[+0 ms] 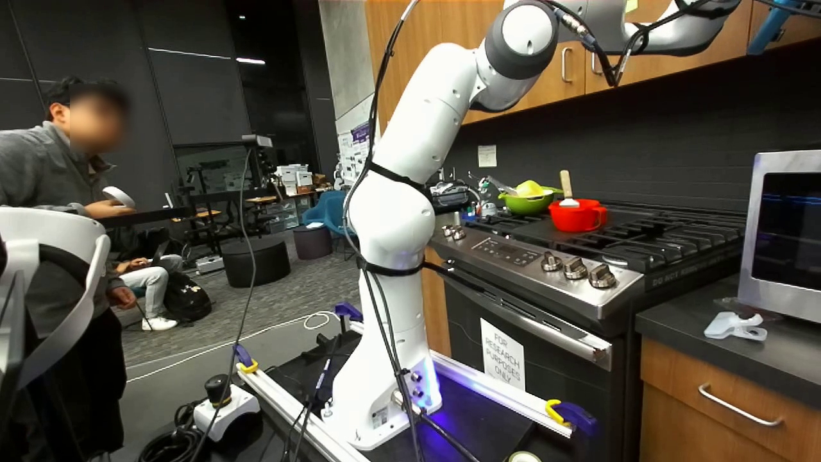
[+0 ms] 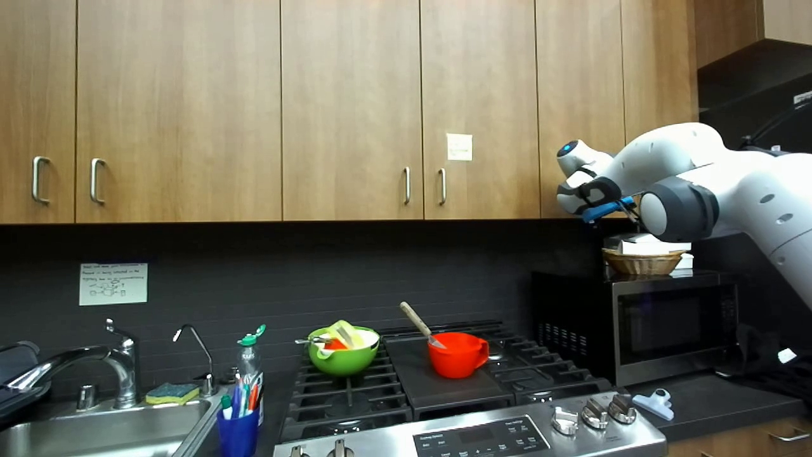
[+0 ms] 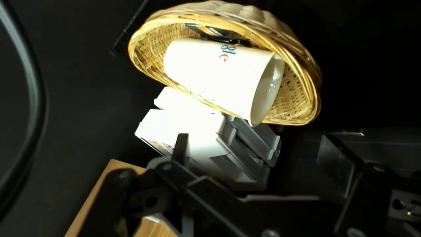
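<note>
Wrist view: black two-finger tool (image 3: 256, 151) released, fingers (image 3: 180, 148) spread wide. Framed in the gap, past the fingertips: white boxes with grey sides (image 3: 197, 121); can't tell if touching. Beyond those, ahead of the tool: oval tan woven basket (image 3: 292, 102), white cup with coloured lettering (image 3: 213, 72) lying sideways in it, mouth jutting over the rim.

In an exterior view: tool mostly hidden at the end of the jointed white arm (image 2: 672, 152), near a bright blue part (image 2: 606, 210). Basket just below that, on the black-and-silver microwave (image 2: 675, 324). Lower and well apart from the tool: round green plastic bowl (image 2: 346, 363), red pot (image 2: 460, 357) with wooden-handled spatula (image 2: 417, 319) leaning in it, both on the black-and-steel stove (image 2: 380, 444).

In an exterior view: arm spans bottom to top edge, tool can't be made out. Person in grey jacket (image 1: 29, 160), holding a white controller (image 1: 120, 196), well apart from the tool.
</note>
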You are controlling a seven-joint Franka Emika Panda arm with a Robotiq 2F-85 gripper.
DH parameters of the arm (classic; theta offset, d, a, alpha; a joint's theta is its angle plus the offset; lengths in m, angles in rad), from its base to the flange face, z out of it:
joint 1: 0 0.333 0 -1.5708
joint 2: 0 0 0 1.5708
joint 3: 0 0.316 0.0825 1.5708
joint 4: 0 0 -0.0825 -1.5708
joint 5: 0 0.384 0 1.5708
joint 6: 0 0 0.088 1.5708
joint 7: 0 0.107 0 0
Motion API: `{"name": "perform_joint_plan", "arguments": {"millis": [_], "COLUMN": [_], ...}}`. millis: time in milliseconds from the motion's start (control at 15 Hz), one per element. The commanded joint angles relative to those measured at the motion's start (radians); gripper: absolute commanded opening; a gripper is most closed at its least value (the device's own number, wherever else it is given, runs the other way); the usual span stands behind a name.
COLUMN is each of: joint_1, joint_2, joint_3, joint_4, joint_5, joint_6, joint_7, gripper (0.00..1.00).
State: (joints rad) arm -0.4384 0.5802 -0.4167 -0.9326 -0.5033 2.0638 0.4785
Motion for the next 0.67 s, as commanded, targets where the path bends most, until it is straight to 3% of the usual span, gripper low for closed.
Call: {"name": "perform_joint_plan", "arguments": {"millis": [0, 600], "joint_1": [-0.03, -0.092], "joint_2": [0.021, 0.058], "joint_3": [-0.006, -0.014], "joint_4": [0.001, 0.005], "joint_5": [-0.008, -0.003], "joint_6": [0.034, 0.142], "joint_7": [-0.031, -0.006], "gripper": [1.0, 1.0]}}
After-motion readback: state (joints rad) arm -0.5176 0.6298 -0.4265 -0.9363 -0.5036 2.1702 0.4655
